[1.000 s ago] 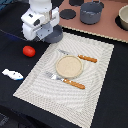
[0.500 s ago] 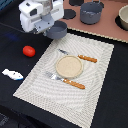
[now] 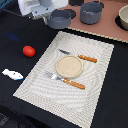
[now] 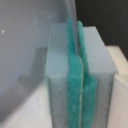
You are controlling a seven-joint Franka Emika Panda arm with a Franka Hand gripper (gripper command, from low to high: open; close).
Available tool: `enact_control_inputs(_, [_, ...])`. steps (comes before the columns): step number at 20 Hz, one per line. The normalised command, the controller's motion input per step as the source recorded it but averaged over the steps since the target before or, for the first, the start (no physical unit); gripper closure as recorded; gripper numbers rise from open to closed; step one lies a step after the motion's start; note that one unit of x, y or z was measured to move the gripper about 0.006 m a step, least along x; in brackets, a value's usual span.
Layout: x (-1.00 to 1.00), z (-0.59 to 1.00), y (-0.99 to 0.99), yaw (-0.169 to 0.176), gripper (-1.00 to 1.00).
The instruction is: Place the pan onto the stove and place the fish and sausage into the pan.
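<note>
Gripping pan [image 3: 59, 19] rim with gripper [image 3: 44, 16], green pads [image 4: 76, 85] pressing together in wrist view. Holding pan at stove [image 3: 107, 27] near edge, beside grey pot [image 3: 91, 12]. Sitting on black table [image 3: 15, 45]: sausage [image 3: 29, 50], fish [image 3: 12, 74], both off placemat [image 3: 95, 95] toward exterior view's left.

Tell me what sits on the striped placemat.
On the striped placemat lies a round tan plate, with a knife and a fork on either side of it. Whatever is under the plate is covered.
</note>
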Motion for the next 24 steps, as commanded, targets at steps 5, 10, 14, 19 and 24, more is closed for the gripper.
enact_control_inputs(5, [-0.06, 0.41, 0.75, 0.004, 1.00])
enact_control_inputs(10, [0.04, 0.37, 0.67, 0.013, 1.00])
enact_control_inputs(14, [0.08, 0.04, 0.55, 0.035, 1.00])
enact_control_inputs(19, [0.00, -0.03, 0.53, 0.058, 1.00])
enact_control_inputs(24, [0.17, -0.05, 0.50, 0.043, 1.00])
